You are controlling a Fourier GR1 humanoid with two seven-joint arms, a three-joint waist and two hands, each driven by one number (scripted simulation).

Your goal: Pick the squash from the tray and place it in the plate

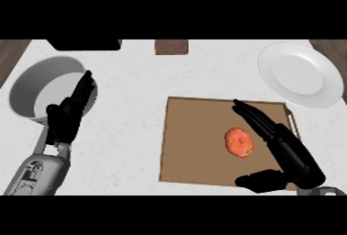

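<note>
An orange squash (pixel 238 142) lies on the brown tray (pixel 193 137), right of the tray's middle. My right hand (pixel 288 153) hovers over the tray's right side, just right of the squash, fingers straight and pointing up-left, thumb spread toward the tray's front edge; it holds nothing. The white plate (pixel 300 74) sits at the far right, beyond the tray. My left hand (pixel 68 117) rests open at the left, fingers up, overlapping the rim of a grey pot.
A grey pot (pixel 41 87) stands at the far left. A dark object (pixel 85 44) and a brown block (pixel 170 47) lie along the counter's far edge. White counter (pixel 129 128) lies between pot and tray.
</note>
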